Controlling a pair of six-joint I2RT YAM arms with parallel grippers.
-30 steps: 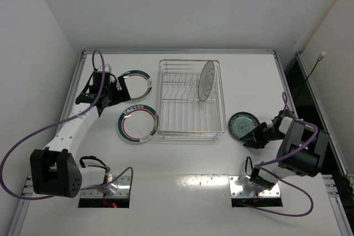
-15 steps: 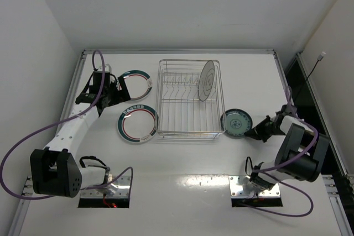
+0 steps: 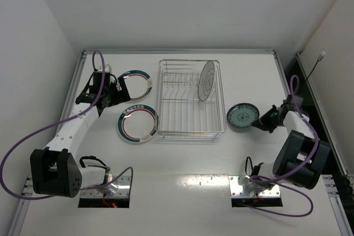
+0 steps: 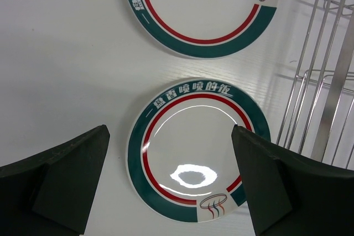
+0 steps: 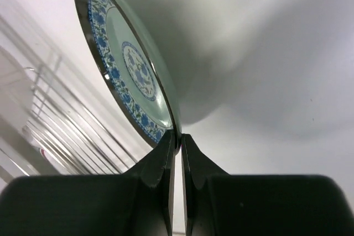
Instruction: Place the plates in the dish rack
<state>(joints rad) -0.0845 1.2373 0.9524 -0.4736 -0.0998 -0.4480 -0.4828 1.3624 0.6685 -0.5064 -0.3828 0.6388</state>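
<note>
My right gripper is shut on the near rim of the teal-blue patterned plate. The plate is tilted up on edge just right of the dish rack. A whitish-grey plate stands upright in the rack's far right corner. Two green-rimmed plates lie flat to the left of the rack. My left gripper hovers open above them, and one green-rimmed plate shows between its fingers, with the other beyond it.
The rack's wire side runs close on the right of the left gripper. White walls enclose the table on the left, back and right. Purple cables loop from both arms.
The right gripper closed on the teal-blue plate's rim, first nudging it toward the rack, then tilting it up and drawing it slightly right and farther away. The left arm has not moved.
</note>
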